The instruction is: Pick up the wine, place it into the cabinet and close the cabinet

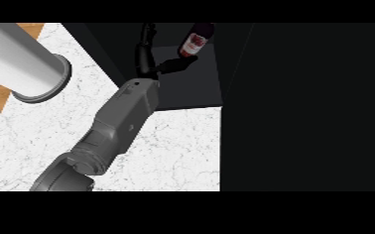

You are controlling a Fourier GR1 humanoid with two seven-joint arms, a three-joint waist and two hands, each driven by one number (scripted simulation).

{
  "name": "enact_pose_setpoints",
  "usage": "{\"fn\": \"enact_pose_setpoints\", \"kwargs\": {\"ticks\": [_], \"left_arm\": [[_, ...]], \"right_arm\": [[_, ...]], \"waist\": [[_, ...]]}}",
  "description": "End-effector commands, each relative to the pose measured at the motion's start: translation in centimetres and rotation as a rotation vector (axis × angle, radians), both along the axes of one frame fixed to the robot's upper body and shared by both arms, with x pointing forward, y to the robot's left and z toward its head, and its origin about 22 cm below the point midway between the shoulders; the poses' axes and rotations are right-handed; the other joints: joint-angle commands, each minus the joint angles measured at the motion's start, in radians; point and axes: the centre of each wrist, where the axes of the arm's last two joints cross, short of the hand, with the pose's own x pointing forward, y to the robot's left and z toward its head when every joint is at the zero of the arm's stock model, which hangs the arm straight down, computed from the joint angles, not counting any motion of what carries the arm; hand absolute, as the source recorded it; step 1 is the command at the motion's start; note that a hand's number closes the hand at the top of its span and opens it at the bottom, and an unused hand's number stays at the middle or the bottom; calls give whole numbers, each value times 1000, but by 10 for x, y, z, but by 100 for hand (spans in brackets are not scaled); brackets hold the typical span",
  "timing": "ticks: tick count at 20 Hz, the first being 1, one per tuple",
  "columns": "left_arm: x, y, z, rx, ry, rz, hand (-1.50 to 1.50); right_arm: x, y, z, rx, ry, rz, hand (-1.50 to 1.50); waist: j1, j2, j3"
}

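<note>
Left hand [150,62], as I took it from the forearm entering at the view's lower left, was the only hand in sight; the right one did not show. Its fingers [149,37] stood straight and spread, pointing up the view, while the thumb [176,65] reached out to the right. The hand looked open, not wrapped round anything.

At the far left a pale grey cylinder [29,64] stood on the white marble counter [176,148]. The grey forearm [121,121] ran diagonally over that counter, up and to the right, ending where the counter gave way to the dark cabinet [194,91].

Just right of the hand, inside the cabinet's opening, was the wine [195,42], a dark bottle with a red-and-white label. Its long axis ran up the view, leaning clearly to the right. The thumb's tip met or nearly met its lower end; I could not tell which. The fingers were apart from it, on its left.

Further right was only the cabinet's black bulk [300,109]; I could not make out a door there.

Judging from this, the bottle was already in the cabinet. The next move would turn on the hand drawing back down and left, away from the bottle, without the thumb tipping it.
</note>
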Motion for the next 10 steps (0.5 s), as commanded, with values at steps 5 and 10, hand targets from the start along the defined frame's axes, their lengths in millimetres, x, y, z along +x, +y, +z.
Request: {"fn": "enact_pose_setpoints", "kwargs": {"ticks": [5, 10], "left_arm": [[-5, 14, -13, -23, -26, 52, -150], [-6, 33, -19, -17, -33, 6, -150]], "right_arm": [[-18, 7, 8, 30, -37, 40, -150], [-14, 0, 4, 21, -28, 24, -150]], "waist": [[-2, 9, -6], [-3, 10, -5]]}}
